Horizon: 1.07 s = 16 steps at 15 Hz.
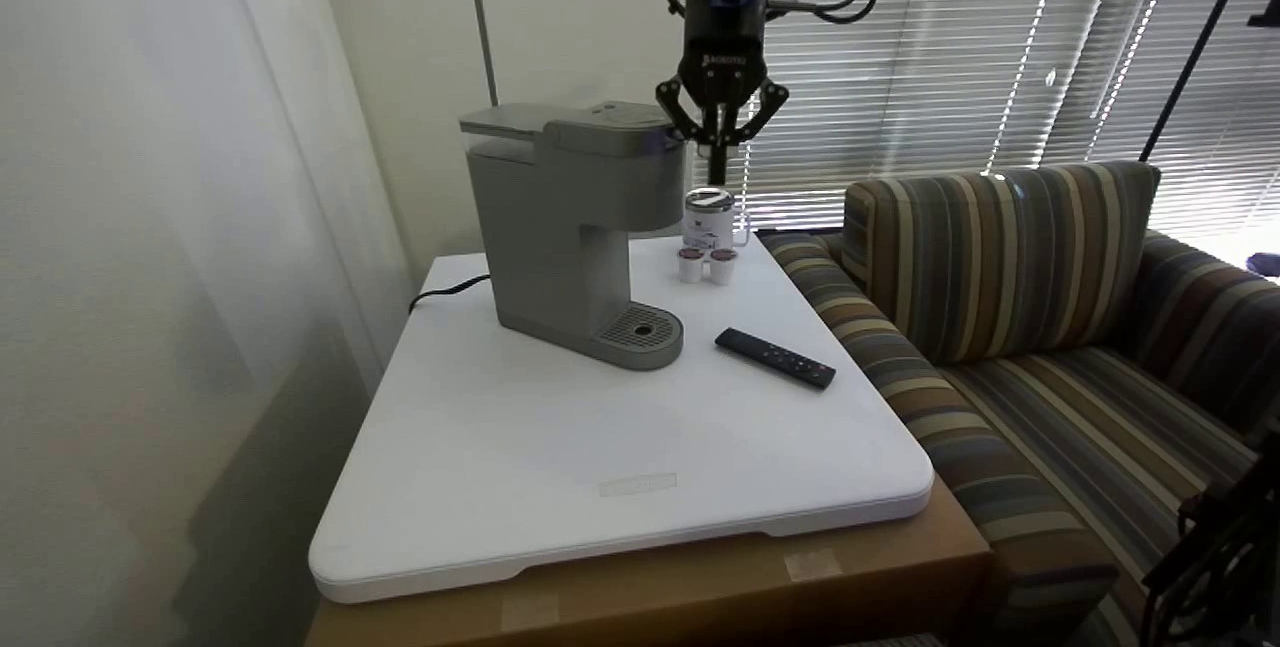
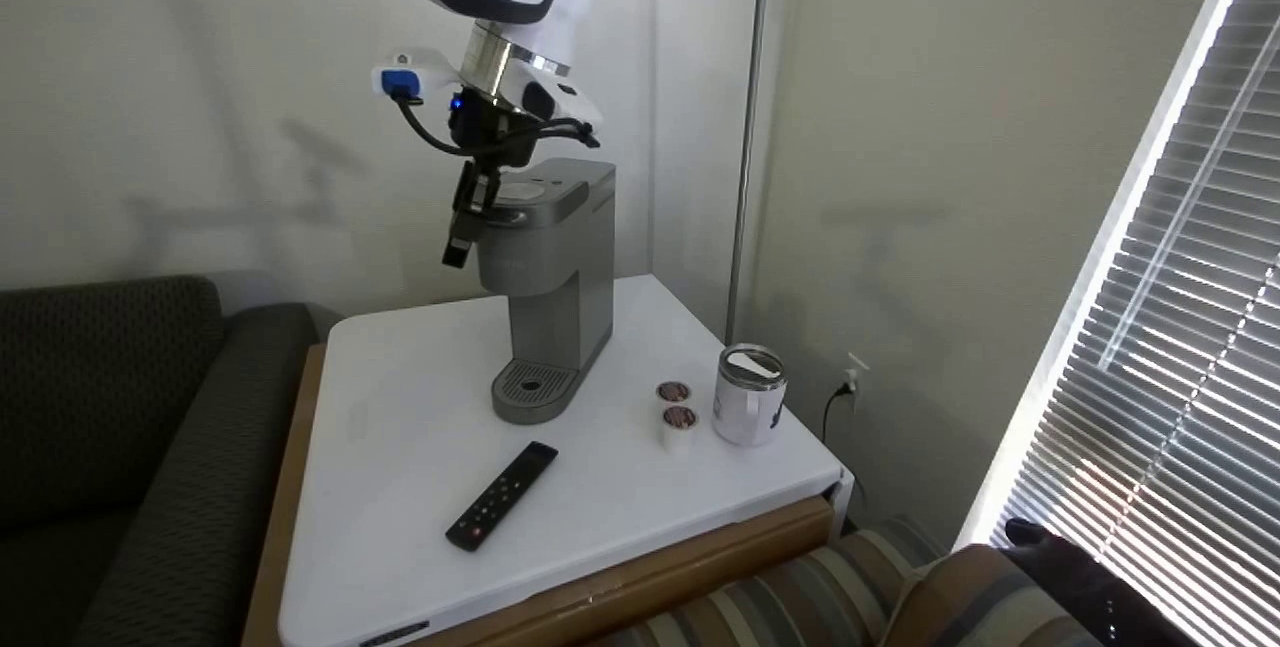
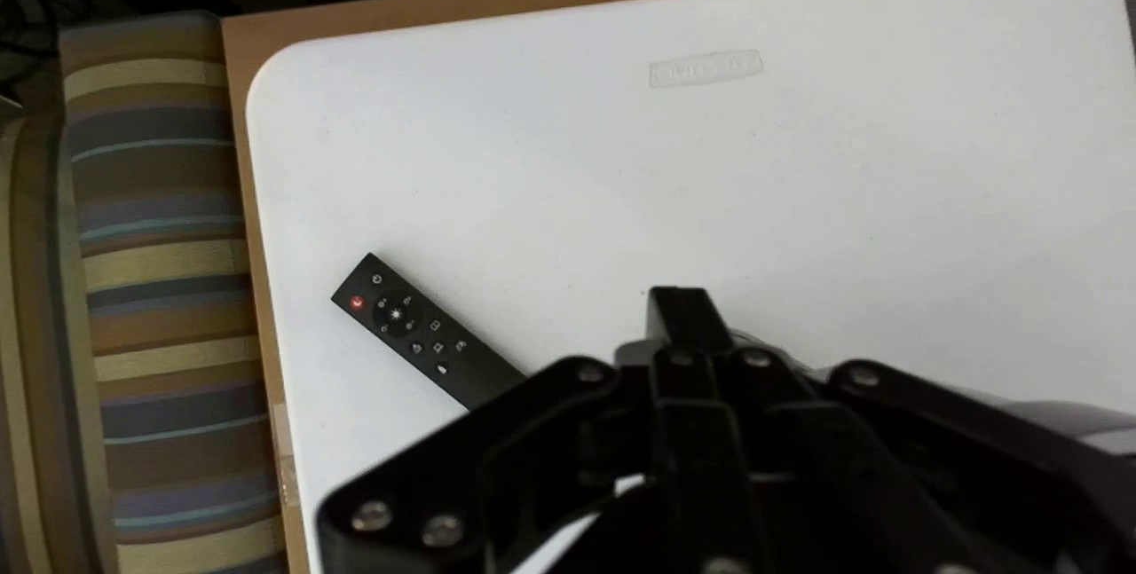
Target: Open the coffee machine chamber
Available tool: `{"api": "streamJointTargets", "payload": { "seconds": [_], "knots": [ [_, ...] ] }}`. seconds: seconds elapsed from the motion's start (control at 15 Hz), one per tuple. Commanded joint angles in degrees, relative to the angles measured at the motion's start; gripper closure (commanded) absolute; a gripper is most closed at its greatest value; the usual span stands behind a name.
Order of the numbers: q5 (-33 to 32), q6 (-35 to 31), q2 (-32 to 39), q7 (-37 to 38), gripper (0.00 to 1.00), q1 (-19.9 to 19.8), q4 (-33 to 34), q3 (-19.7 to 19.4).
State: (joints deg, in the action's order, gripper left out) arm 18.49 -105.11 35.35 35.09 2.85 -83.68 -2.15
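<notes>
The coffee machine (image 1: 540,237) stands upright on the white table and also shows in an exterior view (image 2: 560,317). Its chamber lid (image 1: 612,135) lies flat on top of the overhanging head; the lid also shows in an exterior view (image 2: 545,209). My gripper (image 1: 718,165) points down just in front of the head, at about lid height. Its fingers are together with nothing seen between them in the wrist view (image 3: 688,321). In an exterior view the fingertips (image 2: 458,249) overlap the head's front edge; I cannot tell whether they touch. The gripper hides most of the machine in the wrist view.
A black remote (image 1: 775,358) lies in front of the base. Two pods (image 2: 678,422) and a lidded white mug (image 2: 748,402) stand beside the machine on the white table (image 1: 560,457). A striped armchair (image 1: 900,407) adjoins the table. A wall (image 1: 370,87) stands behind the machine.
</notes>
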Motion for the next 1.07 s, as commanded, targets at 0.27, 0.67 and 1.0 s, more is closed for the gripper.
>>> {"api": "streamJointTargets", "payload": {
  "seconds": [0.27,0.67,1.0],
  "knots": [
    [1.13,-17.00,-8.43,-1.22,1.00,0.40,-14.67,0.74],
    [0.53,-29.19,-14.10,-0.26,1.00,2.13,-24.95,1.27],
    [0.55,-36.23,-17.56,0.72,1.00,2.58,-31.33,1.39]
  ]
}}
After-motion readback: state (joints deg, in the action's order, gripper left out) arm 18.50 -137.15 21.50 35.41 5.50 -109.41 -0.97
